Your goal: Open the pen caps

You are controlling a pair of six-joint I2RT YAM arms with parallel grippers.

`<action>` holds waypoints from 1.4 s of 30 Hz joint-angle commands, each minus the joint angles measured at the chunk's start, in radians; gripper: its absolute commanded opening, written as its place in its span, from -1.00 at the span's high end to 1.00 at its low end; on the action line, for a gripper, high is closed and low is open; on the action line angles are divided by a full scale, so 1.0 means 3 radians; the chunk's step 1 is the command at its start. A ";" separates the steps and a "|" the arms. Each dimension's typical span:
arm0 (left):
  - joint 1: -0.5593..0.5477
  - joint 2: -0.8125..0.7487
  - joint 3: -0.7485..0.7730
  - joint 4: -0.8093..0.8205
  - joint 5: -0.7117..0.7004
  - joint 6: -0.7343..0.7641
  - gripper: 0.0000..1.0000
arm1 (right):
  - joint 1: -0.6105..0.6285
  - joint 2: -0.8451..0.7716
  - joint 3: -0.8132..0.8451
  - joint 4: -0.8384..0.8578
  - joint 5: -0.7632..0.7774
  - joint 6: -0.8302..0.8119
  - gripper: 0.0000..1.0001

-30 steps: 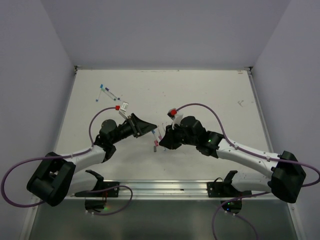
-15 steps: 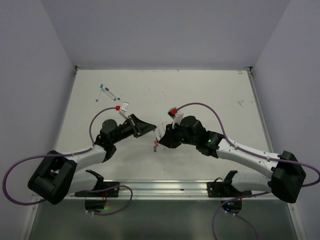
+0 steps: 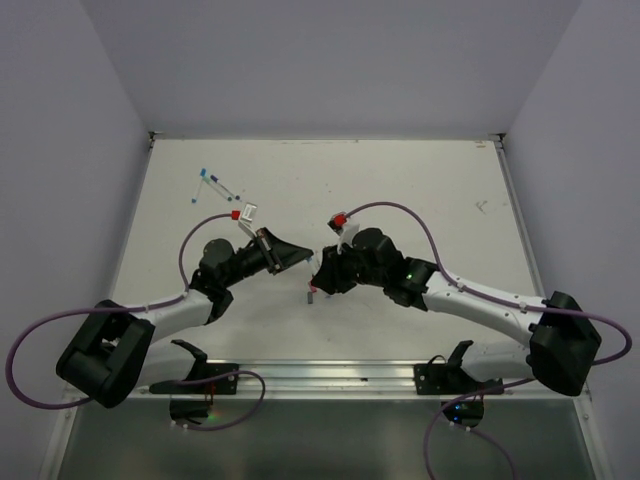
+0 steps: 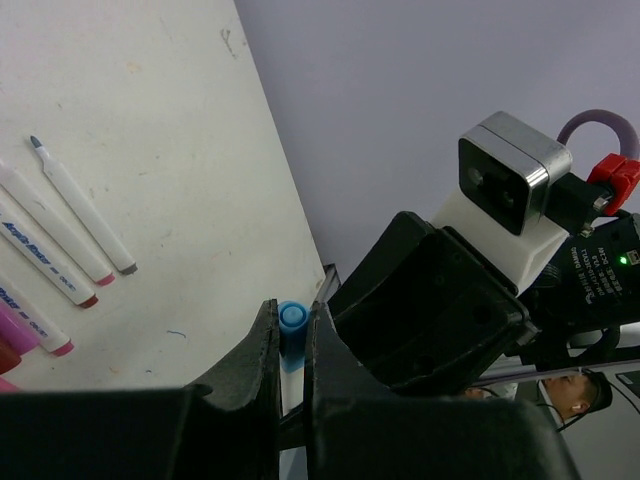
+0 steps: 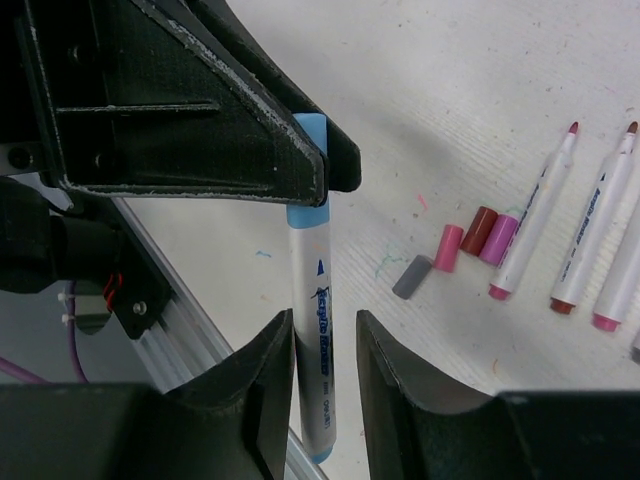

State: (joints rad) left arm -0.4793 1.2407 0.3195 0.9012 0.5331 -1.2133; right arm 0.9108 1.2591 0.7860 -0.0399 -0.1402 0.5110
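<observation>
Jaws of the left gripper (image 3: 305,257) are clamped on the blue cap (image 4: 292,318) of a white pen (image 5: 318,290), which hangs in the air between the two arms. Cap sits on the barrel. Right gripper (image 5: 325,345) straddles the lower barrel, its jaws parted with a gap on one side. On the table (image 5: 450,80) beyond lie four loose caps (image 5: 448,247), grey, pink, maroon and magenta, next to uncapped pens (image 5: 530,240).

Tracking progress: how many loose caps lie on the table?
4: grey cap, pink cap, maroon cap, magenta cap, clustered beside the uncapped pens; more may be hidden.
</observation>
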 commanded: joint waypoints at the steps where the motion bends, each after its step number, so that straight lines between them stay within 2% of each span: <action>1: -0.0013 -0.0009 0.0009 0.0182 0.0048 -0.0036 1.00 | 0.0032 0.0123 0.0243 0.0112 0.0094 -0.0062 0.31; 2: -0.0013 -0.0009 0.0009 0.0161 0.0053 -0.0036 1.00 | 0.0027 0.0154 0.0269 0.0117 0.0099 -0.0077 0.37; 3: -0.0018 -0.0025 0.0014 0.0141 0.0054 -0.0021 1.00 | 0.0037 0.0175 0.0294 0.0102 0.0099 -0.0077 0.71; 4: -0.0013 -0.0040 0.0024 0.0105 0.0054 -0.0011 1.00 | 0.0042 0.0200 0.0340 0.0067 0.0135 -0.0082 0.96; 5: -0.0013 -0.0045 0.0060 -0.0032 0.0023 0.0010 1.00 | 0.0057 0.0211 0.0351 0.0046 0.0165 -0.0077 1.00; 7: -0.0008 -0.0061 0.0131 -0.0262 -0.0058 0.0076 1.00 | 0.0124 0.0236 0.0366 -0.0045 0.0262 -0.0087 1.00; 8: -0.0008 -0.0061 0.0213 -0.0542 -0.0180 0.0081 1.00 | 0.0165 0.0267 0.0366 -0.0092 0.0455 -0.0093 1.00; 10: 0.0038 0.0031 0.0269 -0.0590 -0.0263 0.0025 1.00 | 0.0332 0.0343 0.0442 -0.0387 0.0813 -0.0123 1.00; 11: 0.0074 0.0067 0.0366 -0.0758 -0.0390 0.0035 1.00 | 0.0394 0.0379 0.0458 -0.0460 0.1154 -0.0154 1.00; 15: 0.0212 0.0302 0.0571 -0.0943 -0.0647 0.0081 1.00 | 0.0625 0.0583 0.0473 -0.0634 0.1612 -0.0133 1.00; 19: 0.0324 0.0527 0.0668 -0.0796 -0.0637 -0.0041 1.00 | 0.0860 0.0767 0.0524 -0.0772 0.1965 -0.0128 1.00; 23: 0.0335 0.0609 0.0811 -0.0927 -0.0601 0.0111 1.00 | 0.0825 0.0676 0.0433 -0.0619 0.1935 -0.0123 1.00; 24: 0.0335 0.0604 0.0837 -0.1019 -0.0601 0.0325 1.00 | 0.0779 0.0656 0.0443 -0.0609 0.1894 -0.0144 1.00; 31: 0.0335 0.0721 0.0801 -0.1347 -0.0474 0.1007 1.00 | -0.0013 0.0931 0.0984 -0.0614 0.1332 -0.0491 1.00; 36: 0.0335 0.1048 0.0822 -0.1195 -0.0330 0.1079 1.00 | -0.0407 0.1518 0.1612 -0.0639 0.0924 -0.0645 1.00; 42: 0.0370 0.1570 0.1026 -0.0949 -0.0233 0.1033 1.00 | -0.0607 0.2310 0.2302 -0.0665 0.0652 -0.0875 1.00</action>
State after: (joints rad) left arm -0.3809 1.6627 0.5709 0.5385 0.4297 -0.9325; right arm 0.7452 1.8603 1.3815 -0.2409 0.1341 0.3115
